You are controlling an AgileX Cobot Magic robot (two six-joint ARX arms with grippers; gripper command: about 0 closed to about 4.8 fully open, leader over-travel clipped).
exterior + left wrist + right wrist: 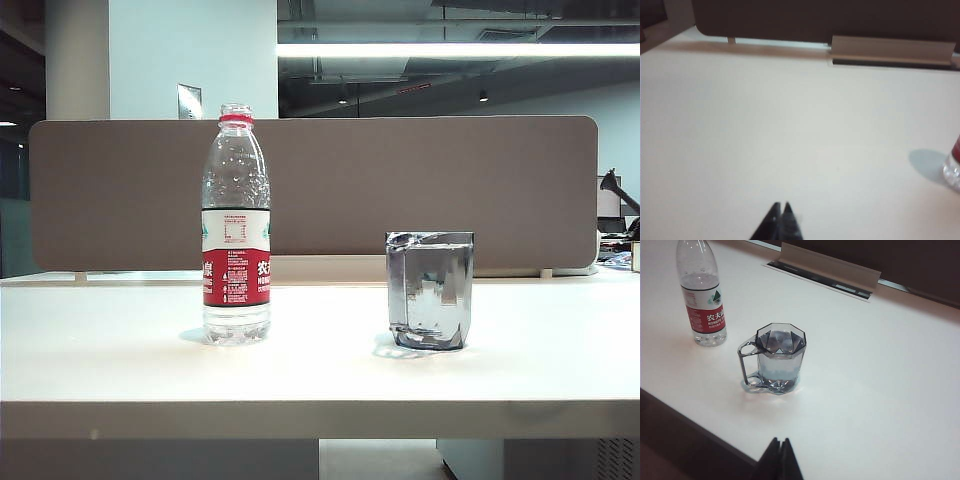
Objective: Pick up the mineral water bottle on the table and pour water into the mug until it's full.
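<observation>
Water bottle (236, 230) stood upright on desk (320, 370), cap off. Mug (430, 290) stood beside it, apart. Left gripper (781, 206) jaws closed, empty, above desk. Right gripper (779, 442) jaws closed, empty, near front edge.

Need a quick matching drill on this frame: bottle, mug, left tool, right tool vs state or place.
Things:
1. bottle
2. mug
3. left tool
4. right tool

States:
A. shut, over bare table, bottle base at the view's edge
B. upright, cap off, red neck ring
C. shut, mug and bottle ahead
D. grey faceted glass, full of water

Pairs: 1-B, 2-D, 3-A, 4-C
</observation>
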